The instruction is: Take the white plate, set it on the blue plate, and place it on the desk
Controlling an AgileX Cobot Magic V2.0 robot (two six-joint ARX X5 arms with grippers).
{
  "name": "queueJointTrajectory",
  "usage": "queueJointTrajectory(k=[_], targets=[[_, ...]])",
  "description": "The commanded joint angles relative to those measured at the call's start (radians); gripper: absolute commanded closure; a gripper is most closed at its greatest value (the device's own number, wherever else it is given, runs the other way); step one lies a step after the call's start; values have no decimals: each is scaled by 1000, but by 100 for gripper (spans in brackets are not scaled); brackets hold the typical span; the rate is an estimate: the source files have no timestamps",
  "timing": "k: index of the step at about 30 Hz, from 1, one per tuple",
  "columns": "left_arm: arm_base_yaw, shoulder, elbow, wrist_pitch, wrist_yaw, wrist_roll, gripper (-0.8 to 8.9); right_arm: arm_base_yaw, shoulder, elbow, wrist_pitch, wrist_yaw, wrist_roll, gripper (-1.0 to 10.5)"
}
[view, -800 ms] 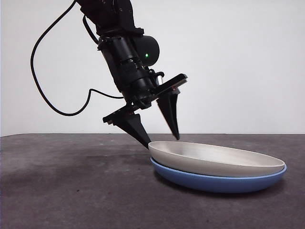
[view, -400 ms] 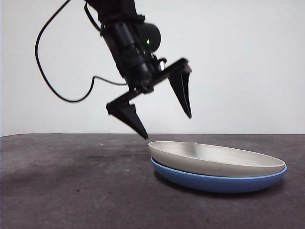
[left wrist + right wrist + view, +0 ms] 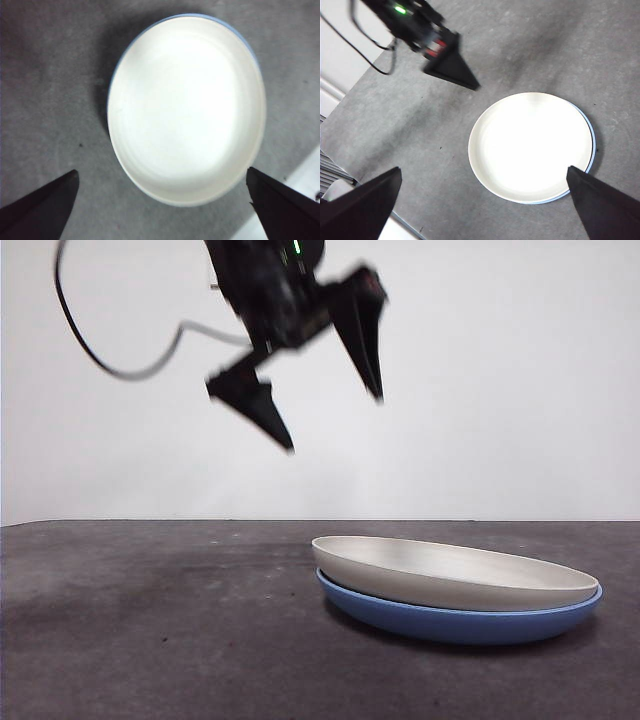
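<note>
While the white plate (image 3: 455, 573) lies nested in the blue plate (image 3: 460, 620) on the dark surface (image 3: 150, 630), the left gripper (image 3: 335, 425) hangs well above the stack with its jaws spread wide and nothing between them. Seen from that wrist, the white plate (image 3: 185, 107) sits between and beyond the two jaw tips, a thin blue edge (image 3: 116, 70) showing around it. High over the surface, the right gripper (image 3: 482, 185) has its jaws wide apart too, both plates (image 3: 530, 145) below and between them.
</note>
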Motion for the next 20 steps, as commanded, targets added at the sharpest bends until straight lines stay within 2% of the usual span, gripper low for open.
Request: queueJointTrajectory(k=[1, 5, 15, 20], targets=[[-5, -84, 33, -34, -2, 50, 271, 3, 3, 19, 5, -2, 10, 345], [-4, -221, 33, -99, -3, 85, 272, 3, 3, 19, 5, -1, 14, 345], [-8, -546, 22, -117, -11, 120, 272, 3, 4, 19, -51, 6, 47, 345], [-8, -702, -72, -94, -23, 136, 273, 3, 4, 19, -71, 32, 66, 345]])
